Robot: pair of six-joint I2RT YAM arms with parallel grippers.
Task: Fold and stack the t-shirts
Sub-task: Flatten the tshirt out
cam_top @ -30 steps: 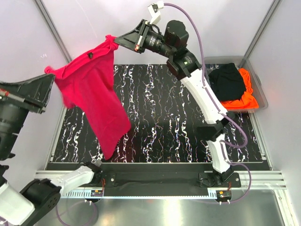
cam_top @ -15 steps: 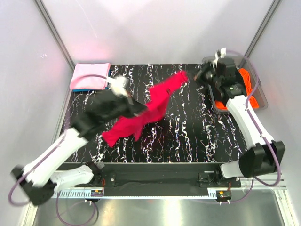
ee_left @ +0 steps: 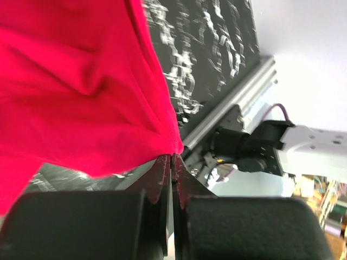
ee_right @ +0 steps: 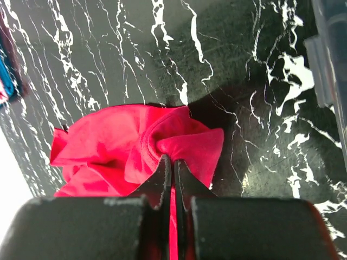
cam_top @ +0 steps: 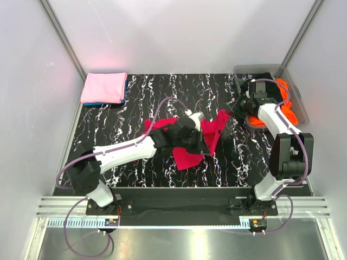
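noting crimson t-shirt (cam_top: pixel 216 130) lying bunched on the tabletop (cam_top: pixel 135 162), just left of the clear bin (cam_top: pixel 255 69) and a little nearer the arm bases. not yet flattened, not yet folded.

gripping it at two spots. right hand (cam_top: pixel 237 111) pinched down on a small fold at the corner closest to the bin, jaws nearly meeting with only cloth between. left hand (cam_top: pixel 205 143) squeezed tight on a hem edge, sitting over the middle of the heap, farther from the bin.

reading the long axis of the heap as running leftward from the bin, sagging toward the bases at the end away from it. loose cloth spilling past the left hand on the side away from the bin.

judging the coming move as a release: opening both hands together and letting the cloth drop, still bunched, then moving the left hand away.

logging the rest: pink t-shirt (cam_top: pixel 104 88) folded over blue t-shirt (cam_top: pixel 103 103), well left of the bin at the same depth; black t-shirt (cam_top: pixel 260 82) and orange t-shirt (cam_top: pixel 284 105) waiting inside the bin.
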